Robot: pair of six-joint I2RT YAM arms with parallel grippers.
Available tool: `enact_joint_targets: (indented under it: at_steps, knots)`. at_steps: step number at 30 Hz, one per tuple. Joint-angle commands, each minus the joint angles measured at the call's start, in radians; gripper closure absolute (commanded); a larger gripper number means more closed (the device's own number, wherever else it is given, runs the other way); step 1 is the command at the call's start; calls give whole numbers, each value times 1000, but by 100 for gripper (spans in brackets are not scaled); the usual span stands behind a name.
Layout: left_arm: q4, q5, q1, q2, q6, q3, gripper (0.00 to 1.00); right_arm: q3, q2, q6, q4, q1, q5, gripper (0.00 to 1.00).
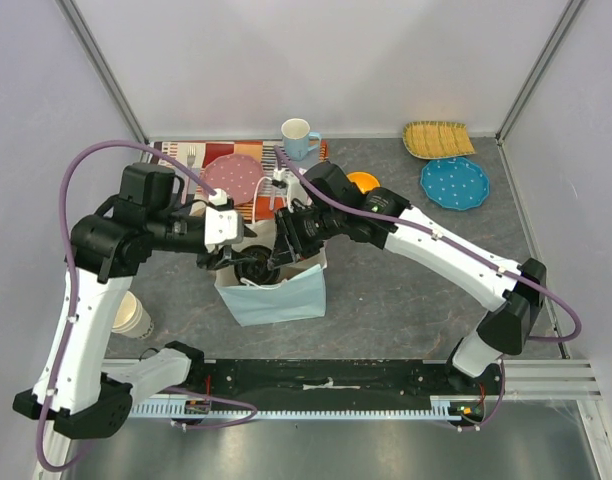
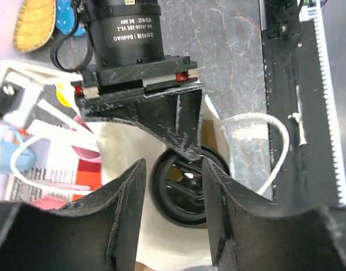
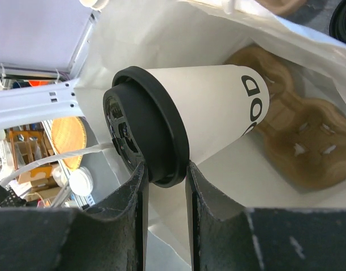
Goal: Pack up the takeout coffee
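Observation:
The takeout coffee, an off-white paper cup with a black lid, hangs tilted inside the light-blue paper bag. My right gripper is shut on the lid's rim and reaches down into the bag's mouth. A brown cardboard cup carrier lies on the bag's floor beneath the cup. My left gripper hovers at the bag's left rim. Its jaws stand apart, with the white inside of the bag and the black lid showing through the gap.
Behind the bag lie a pink dotted plate, a light-blue mug and an orange item. A woven yellow tray and a blue plate sit at the back right. A pale cup stands beside the left arm.

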Motion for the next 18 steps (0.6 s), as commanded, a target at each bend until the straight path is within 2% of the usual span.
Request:
enact_joint_targets:
  at_steps: [1,6,18]
  knots:
    - [-249,36,-3,53,270,24,50,52,10,-64,-63,-1,-3,100]
    - [-247,-19,-14,64,358,-5,50,47,1,-70,-52,-1,-1,100]
    - [-246,-92,-81,81,339,-57,52,110,27,-56,-41,5,-15,100]
